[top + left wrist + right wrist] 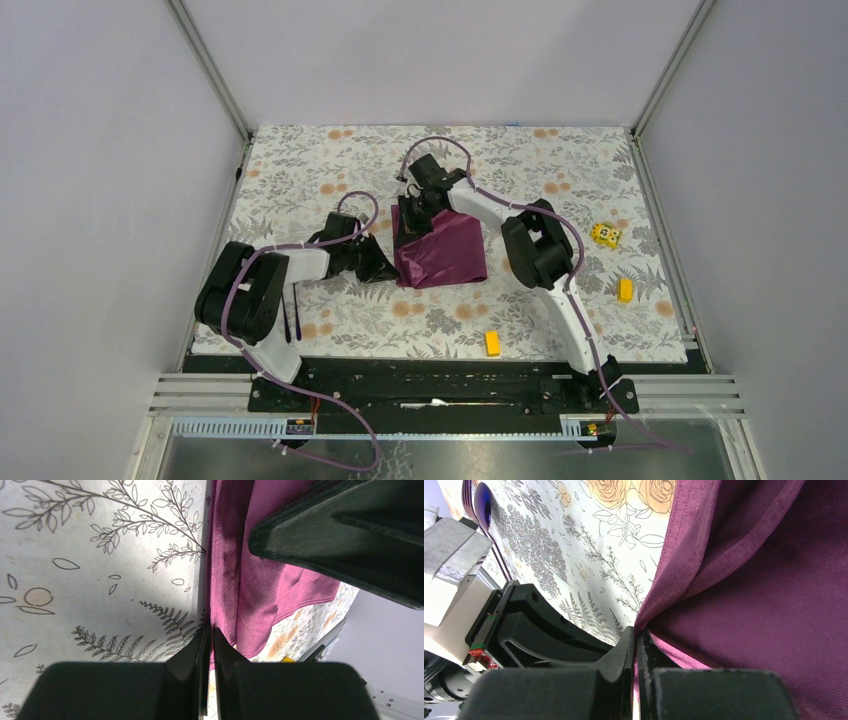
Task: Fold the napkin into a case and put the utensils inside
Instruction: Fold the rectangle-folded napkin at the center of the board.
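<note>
The napkin (440, 252) is bunched on the floral surface (560, 170). Its left edge is pinched in the nearly closed left claw (210, 630). The middle of its left edge is clamped, seemingly lifted, by the fully closed right claw (638, 632). The utensils (483, 502) are seen well left of the napkin.

Robotics lab test cell, plain pale wall panels (90, 200) on three sides, aluminium corner posts (212, 68), floral-print table cover (300, 160), left arm (250, 290) and right arm (540, 250) bolted to a black base plate (430, 383), aluminium rails (200, 392), purple cables (440, 139).
</note>
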{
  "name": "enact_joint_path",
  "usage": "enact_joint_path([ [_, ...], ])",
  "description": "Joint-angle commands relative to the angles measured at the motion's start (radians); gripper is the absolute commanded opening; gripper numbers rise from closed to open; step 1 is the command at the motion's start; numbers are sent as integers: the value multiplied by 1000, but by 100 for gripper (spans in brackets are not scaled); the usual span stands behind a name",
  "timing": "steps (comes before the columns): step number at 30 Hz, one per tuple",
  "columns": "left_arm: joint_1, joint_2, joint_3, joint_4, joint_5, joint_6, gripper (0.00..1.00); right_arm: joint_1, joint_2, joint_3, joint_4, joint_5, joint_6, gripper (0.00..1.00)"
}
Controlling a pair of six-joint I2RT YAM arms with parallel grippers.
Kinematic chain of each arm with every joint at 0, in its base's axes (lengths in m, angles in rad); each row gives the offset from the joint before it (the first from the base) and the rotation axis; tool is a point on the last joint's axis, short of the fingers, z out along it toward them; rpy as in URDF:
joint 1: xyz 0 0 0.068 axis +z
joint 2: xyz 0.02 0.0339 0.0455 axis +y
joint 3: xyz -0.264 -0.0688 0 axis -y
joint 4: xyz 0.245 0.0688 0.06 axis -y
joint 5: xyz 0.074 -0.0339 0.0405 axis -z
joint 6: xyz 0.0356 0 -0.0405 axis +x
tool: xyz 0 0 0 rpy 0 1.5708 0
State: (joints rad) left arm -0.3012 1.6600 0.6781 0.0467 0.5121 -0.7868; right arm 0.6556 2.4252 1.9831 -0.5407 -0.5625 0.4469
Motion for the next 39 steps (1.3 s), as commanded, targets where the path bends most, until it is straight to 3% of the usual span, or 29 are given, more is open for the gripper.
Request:
enact_joint_path([
  [1, -8, 26, -11, -25, -43, 30, 11, 13, 5, 56, -7, -32, 6, 0],
  [17, -9, 30, -12, -26, -43, 32, 11, 24, 20, 68, -23, -12, -9, 0],
  [25, -8, -48, -20, -86, -53, 32, 22, 22, -24, 126, -106, 44, -9, 47],
  [32, 29, -187, 2, -244, -66, 87, 27, -26, -185, 90, -121, 73, -13, 65],
  [37, 84, -260, 98, -333, -41, 128, 39, -115, -345, -76, -54, 110, -41, 71],
  [39, 91, -236, 176, -340, -45, 149, 49, -168, -386, -155, -26, 124, -55, 72],
])
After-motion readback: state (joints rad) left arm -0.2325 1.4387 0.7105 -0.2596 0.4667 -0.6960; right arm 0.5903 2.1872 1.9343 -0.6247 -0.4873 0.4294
